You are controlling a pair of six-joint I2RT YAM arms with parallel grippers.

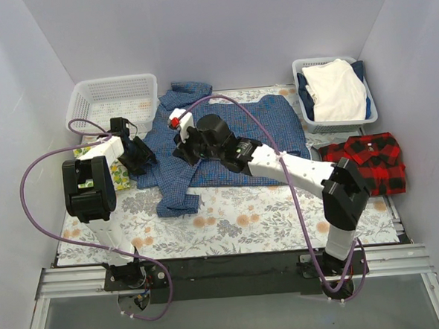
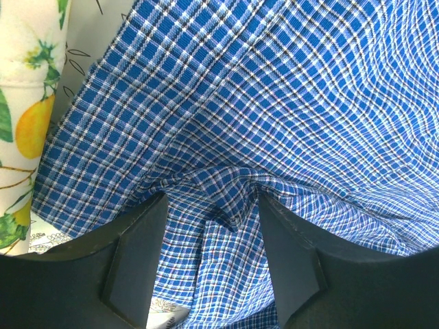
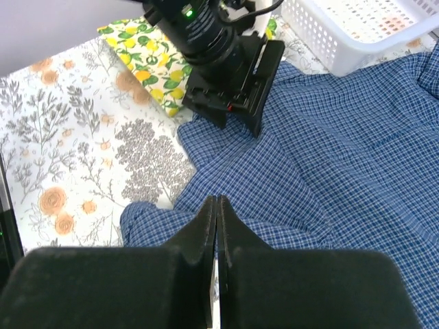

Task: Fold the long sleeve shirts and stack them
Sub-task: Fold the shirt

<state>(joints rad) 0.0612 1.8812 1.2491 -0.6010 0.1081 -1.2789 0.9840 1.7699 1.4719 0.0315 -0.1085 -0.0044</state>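
At table centre, from the top camera, the blue checked shirt [image 1: 236, 130] lies spread on the floral mat [image 1: 230, 223], one sleeve trailing toward the near edge. The red-and-black plaid shirt [image 1: 368, 163] lies folded at the right edge, well apart from it. The left gripper [image 1: 143, 160] rests on, and the right gripper [image 1: 183, 152] is raised over, the blue shirt's left side (near a lemon-print cloth [image 1: 119, 174]). Left wrist view: jaws stand about half apart, pressed onto the blue cloth, with a pucker gathered between them and nothing clamped. Right wrist view: fingers [image 3: 206, 219] closed flush together over a fold of the blue shirt. Whether any thread of cloth is nipped between them cannot be determined from this angle.
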